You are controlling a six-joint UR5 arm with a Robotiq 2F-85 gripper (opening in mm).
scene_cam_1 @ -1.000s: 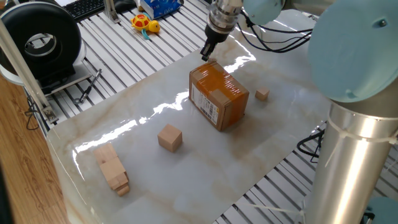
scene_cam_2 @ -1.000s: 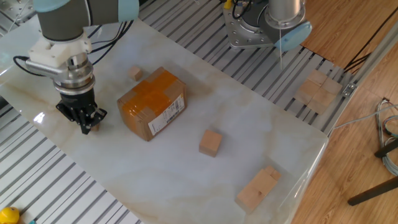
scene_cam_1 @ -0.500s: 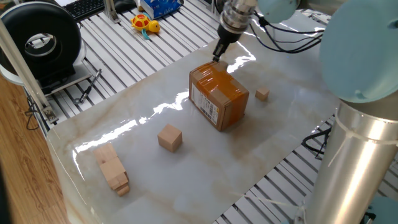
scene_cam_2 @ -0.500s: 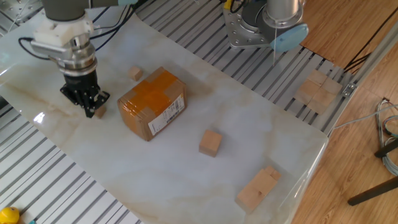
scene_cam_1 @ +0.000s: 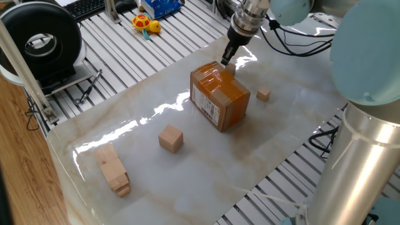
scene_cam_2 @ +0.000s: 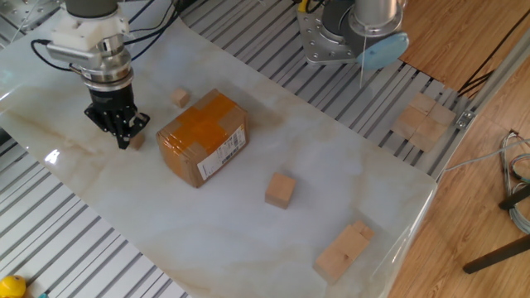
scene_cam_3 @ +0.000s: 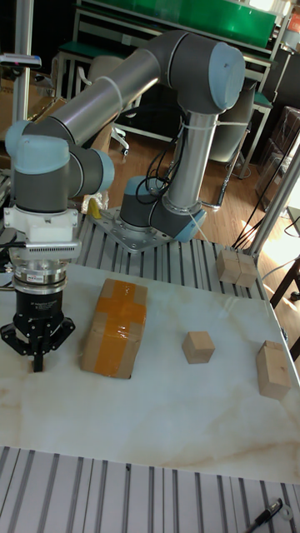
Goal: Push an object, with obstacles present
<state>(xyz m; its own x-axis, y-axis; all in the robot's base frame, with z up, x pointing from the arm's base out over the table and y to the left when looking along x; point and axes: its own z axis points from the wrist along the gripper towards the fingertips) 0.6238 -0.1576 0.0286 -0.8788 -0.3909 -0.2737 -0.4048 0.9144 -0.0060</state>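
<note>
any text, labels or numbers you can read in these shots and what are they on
Nothing can be read.
White label on the side of the cardboard box: printed lines and a barcode-like pattern, too small and blurred to read.
Blue box beyond the table: white markings, too blurred to read.
Wooden blocks: no markings visible.

The cardboard box (scene_cam_2: 203, 137) is brown, with glossy orange-brown tape across the top and a white label with dark print on one side. The larger cube (scene_cam_2: 281, 189), the tiny cube (scene_cam_2: 137, 141) and the long blocks (scene_cam_2: 344, 250) are all pale tan wood, without pattern. The table (scene_cam_2: 331, 165) is white marble with faint beige veins. The gripper (scene_cam_2: 122, 137) is black under a silver wrist, and the arm (scene_cam_3: 125, 83) is grey with light blue caps.
</note>
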